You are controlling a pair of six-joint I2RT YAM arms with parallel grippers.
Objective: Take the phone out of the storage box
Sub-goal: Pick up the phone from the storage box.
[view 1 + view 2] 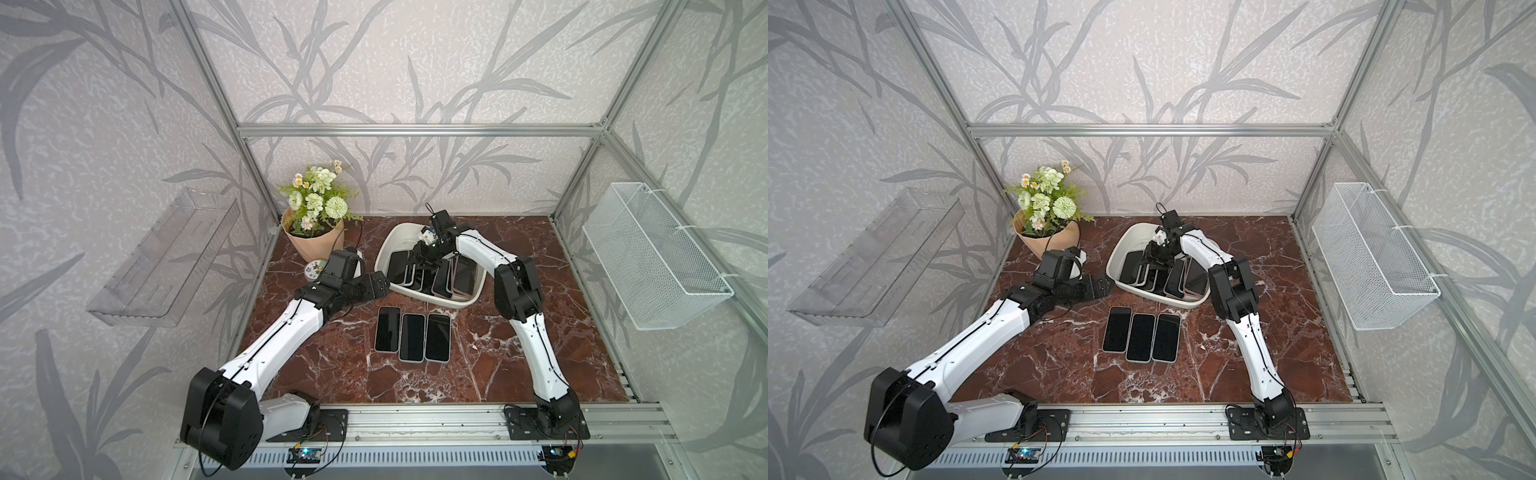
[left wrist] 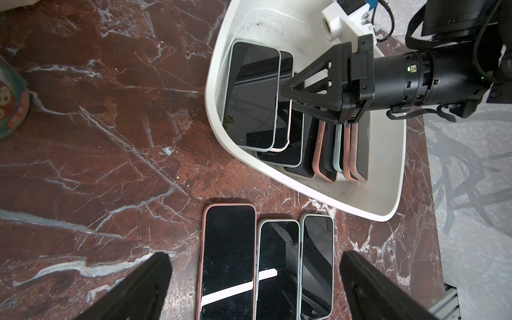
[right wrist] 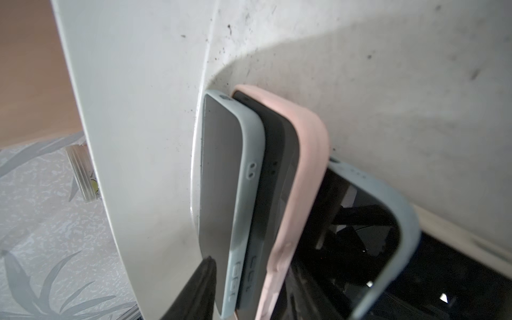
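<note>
Only right pincer dips inside the storage box.

right hand inside storage box | three phones on table

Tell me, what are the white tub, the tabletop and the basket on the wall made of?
Tub: looks like off-white plastic, smooth with a soft sheen, moulded rounded corners, dark specks.
Tabletop: reddish-brown marble look with white veins, glossy; could be a printed surface.
Basket: white-coated wire mesh, see-through grid.
</note>
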